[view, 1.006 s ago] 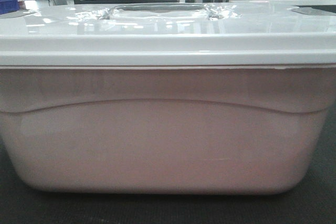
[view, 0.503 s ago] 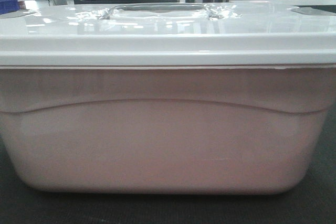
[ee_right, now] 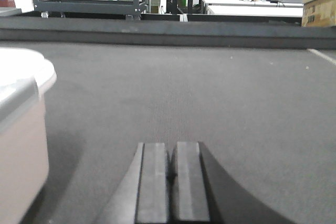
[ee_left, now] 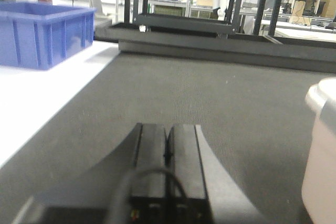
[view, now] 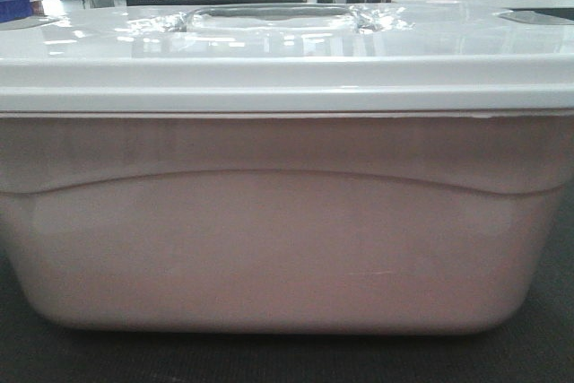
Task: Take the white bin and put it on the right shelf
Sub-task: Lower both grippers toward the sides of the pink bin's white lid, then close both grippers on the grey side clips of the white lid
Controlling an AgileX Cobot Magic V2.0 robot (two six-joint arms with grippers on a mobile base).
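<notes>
The left pincer (ee_left: 167, 153) hovers low over the grey bench (ee_left: 184, 87), fingers pressed together on nothing, with the white bin (view: 287, 221) just to its right. The bin sits lidded on the bench, ungrasped. On its other side the right pincer (ee_right: 171, 182) is likewise closed and empty. I judge the task barely begun: gripping, lifting and shelving remain. A blue crate (ee_left: 42, 32) stands well off left; a dark frame (ee_left: 186, 23) lines the far edge; the right shelf I cannot pick out

right claw (ee_right: 169, 182) closed; grey mat (ee_right: 210, 93) beneath; white bin (ee_right: 21, 129) left
</notes>
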